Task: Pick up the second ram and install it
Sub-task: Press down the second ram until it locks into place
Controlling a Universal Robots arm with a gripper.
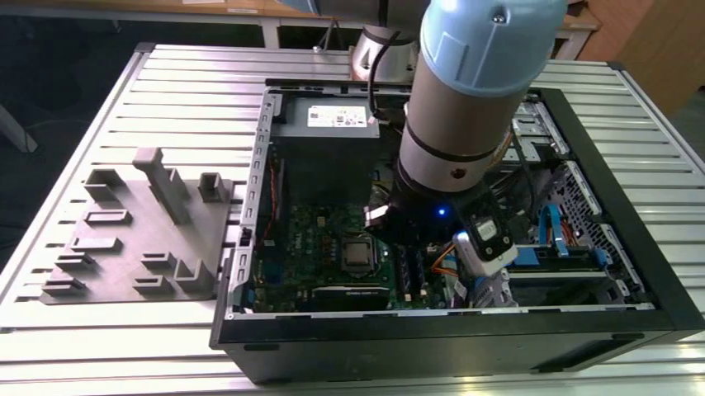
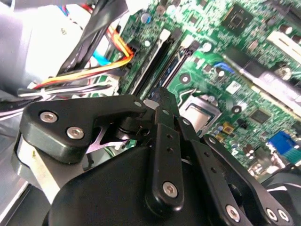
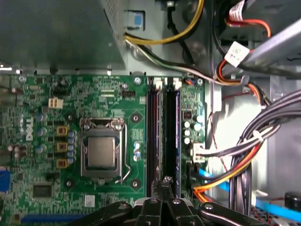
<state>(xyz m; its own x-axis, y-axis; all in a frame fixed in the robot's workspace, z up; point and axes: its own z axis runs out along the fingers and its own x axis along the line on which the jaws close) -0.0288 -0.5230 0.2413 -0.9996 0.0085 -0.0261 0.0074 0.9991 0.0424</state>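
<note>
Second ram (image 3: 177,136), a thin flat board, stands in its slot; black gripper (image 3: 162,181) pressed together above.

The gripper (image 3: 162,186) is matt black plastic with bright metal screws. Just beyond its fingertips the second ram (image 3: 178,136), a glossy dark blue-green board, sits among black plastic slots (image 3: 153,136) on the green lacquered motherboard (image 3: 56,117). Beside these lies the processor's dull brushed-metal lid (image 3: 101,153). The case (image 1: 617,247) is matt black painted metal, on a ribbed aluminium table (image 1: 165,91).
</note>
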